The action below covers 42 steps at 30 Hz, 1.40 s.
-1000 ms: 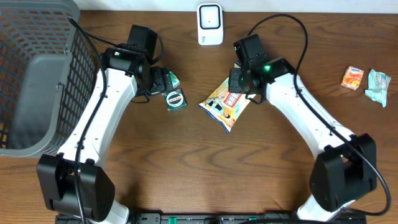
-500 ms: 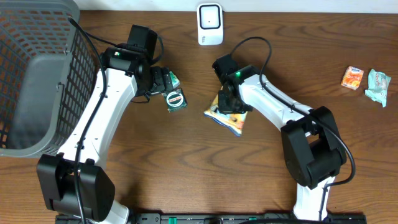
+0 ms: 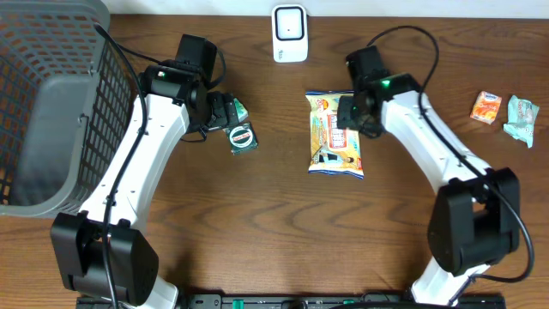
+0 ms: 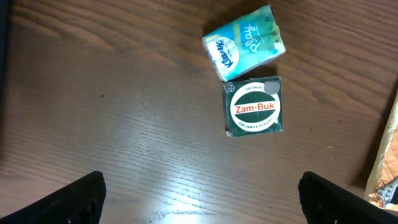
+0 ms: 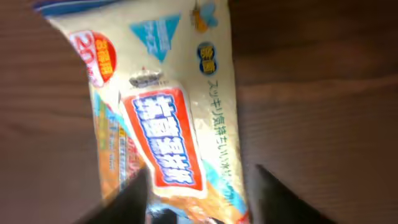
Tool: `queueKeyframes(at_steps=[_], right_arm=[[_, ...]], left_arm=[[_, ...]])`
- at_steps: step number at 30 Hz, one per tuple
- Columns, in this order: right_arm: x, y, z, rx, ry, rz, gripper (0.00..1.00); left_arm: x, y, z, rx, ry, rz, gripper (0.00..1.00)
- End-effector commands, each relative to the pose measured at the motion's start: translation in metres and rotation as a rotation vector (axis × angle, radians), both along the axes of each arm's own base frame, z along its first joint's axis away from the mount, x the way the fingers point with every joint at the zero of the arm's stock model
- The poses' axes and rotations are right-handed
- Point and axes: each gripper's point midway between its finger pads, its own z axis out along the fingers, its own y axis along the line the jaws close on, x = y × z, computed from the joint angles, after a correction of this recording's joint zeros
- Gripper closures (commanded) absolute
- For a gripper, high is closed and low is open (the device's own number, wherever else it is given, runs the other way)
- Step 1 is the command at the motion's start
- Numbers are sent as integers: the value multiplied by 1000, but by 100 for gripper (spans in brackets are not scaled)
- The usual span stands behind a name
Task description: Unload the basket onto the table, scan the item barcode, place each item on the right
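Only the left wrist view reads Zam-Buk on green box (image 4: 255, 107) touching tissue pack (image 4: 245, 41), left gripper (image 4: 208, 198) spread; right gripper (image 5: 202, 199) spread over wet wipes pack.

Overhead looks straight down at table (image 3: 257, 232); wrist views close, downward; right shares wet wipes pack.

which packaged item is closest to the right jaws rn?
The big yellow wet wipes pack, lying flat mid-table: the right jaws are directly over it. The Zam-Buk box and tissue pack lie off to the left; the orange packet and pale green packet sit far right.
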Motion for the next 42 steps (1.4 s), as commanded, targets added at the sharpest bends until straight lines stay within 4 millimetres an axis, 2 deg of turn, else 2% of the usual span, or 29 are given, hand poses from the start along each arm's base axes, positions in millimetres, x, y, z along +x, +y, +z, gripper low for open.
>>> queueKeyframes(at_steps=[1, 4, 7, 9, 15, 20, 25, 27, 30, 34, 36, 37, 40, 42], right_arm=[[10, 1, 0, 76, -11, 60, 34], [16, 5, -6, 153, -14, 168, 21], [20, -7, -17, 183, 6, 180, 5], [22, -14, -26, 221, 24, 182, 1], [20, -5, -39, 494, 47, 286, 1], [16, -10, -66, 580, 110, 259, 1], [5, 10, -86, 704, 156, 323, 4], [0, 12, -99, 701, 188, 318, 10], [-6, 17, -112, 705, 225, 317, 23], [-13, 27, -129, 690, 261, 336, 65], [-13, 28, -133, 675, 263, 339, 92], [-12, 28, -133, 676, 265, 328, 99], [-6, 31, -127, 716, 246, 311, 99], [-2, 34, -116, 772, 219, 316, 99]], left_arm=[[2, 3, 3, 11, -8, 1, 2], [2, 3, 3, 11, -8, 1, 2], [2, 3, 3, 11, -8, 1, 2], [2, 3, 3, 11, -8, 1, 2], [2, 3, 3, 11, -8, 1, 3], [2, 3, 3, 11, -8, 1, 2], [2, 3, 3, 11, -8, 1, 2], [2, 3, 3, 11, -8, 1, 2], [2, 3, 3, 11, -8, 1, 2], [2, 3, 3, 11, -8, 1, 2], [2, 3, 3, 11, -8, 1, 2], [2, 3, 3, 11, -8, 1, 2], [2, 3, 3, 11, -8, 1, 2], [2, 3, 3, 11, -8, 1, 2]])
